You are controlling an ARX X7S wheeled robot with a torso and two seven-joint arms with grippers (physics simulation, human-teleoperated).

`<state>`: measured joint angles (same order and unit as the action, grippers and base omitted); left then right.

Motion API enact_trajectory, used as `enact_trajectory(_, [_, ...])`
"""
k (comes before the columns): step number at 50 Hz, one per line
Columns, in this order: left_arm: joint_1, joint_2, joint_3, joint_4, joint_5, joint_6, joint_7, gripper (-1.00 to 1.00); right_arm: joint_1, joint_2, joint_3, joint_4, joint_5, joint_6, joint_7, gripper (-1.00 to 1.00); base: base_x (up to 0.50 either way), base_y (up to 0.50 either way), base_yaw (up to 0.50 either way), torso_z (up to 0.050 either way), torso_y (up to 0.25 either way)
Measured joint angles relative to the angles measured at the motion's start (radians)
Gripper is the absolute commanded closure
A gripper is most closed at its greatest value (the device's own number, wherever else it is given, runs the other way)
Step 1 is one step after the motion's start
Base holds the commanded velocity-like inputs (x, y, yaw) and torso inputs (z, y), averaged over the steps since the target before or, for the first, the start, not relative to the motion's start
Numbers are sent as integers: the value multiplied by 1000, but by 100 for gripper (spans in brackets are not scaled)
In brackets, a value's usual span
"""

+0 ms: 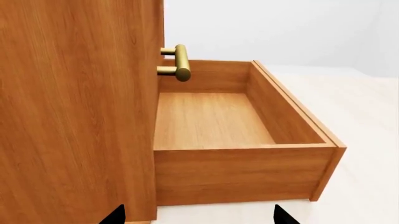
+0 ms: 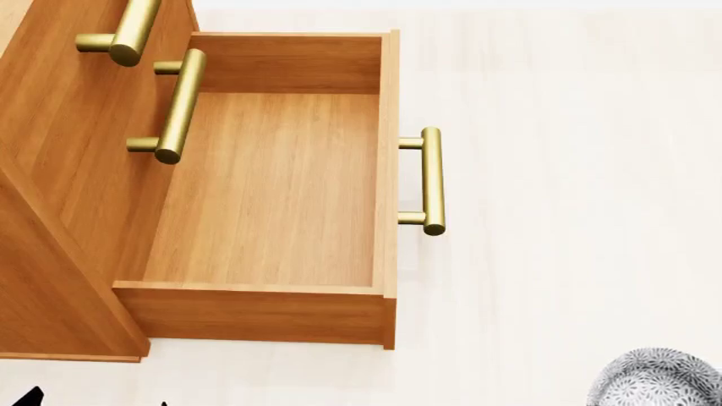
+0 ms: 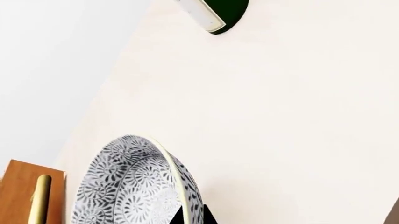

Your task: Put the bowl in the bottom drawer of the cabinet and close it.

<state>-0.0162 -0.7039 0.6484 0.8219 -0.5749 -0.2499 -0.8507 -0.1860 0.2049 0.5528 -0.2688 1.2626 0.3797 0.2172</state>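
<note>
At the lower right corner of the head view, the bowl (image 2: 658, 378) sits well apart from the bottom drawer (image 2: 270, 190), which stands pulled out of the cabinet (image 2: 57, 169) and bare inside. The right gripper (image 3: 192, 215) shows only dark tips pinching the bowl's rim, while the left gripper (image 1: 198, 215) hangs spread near the drawer's side wall, touching nothing. A dark green bottle with a pale label stands at the top of the right wrist view.

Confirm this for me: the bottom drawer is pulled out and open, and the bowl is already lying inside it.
Not quite. The bottom drawer is pulled out and open, but it holds nothing: the head view shows bare wood inside, as does the left wrist view. The bowl is outside the drawer, at that view's lower right corner; the right wrist view shows the right gripper at its rim.
</note>
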Motion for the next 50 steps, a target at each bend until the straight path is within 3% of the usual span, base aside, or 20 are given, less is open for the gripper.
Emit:
enact_trajectory(18, [-2,-2,1,-1,-2,2,-1,-100,66,34,-6,-190,132,39,184,100,0,0,0,0,0])
enact_trajectory(35, [-5,-1,5,-2,-2,2,-1,-100,246,135,-61,-352,163,87,454,100,0,0,0,0,1])
enact_trajectory(50, [-5,-4,5,5,-4,1,-8,-100,420,233,-163,-370,240,169,618,100,0,0,0,1,1])
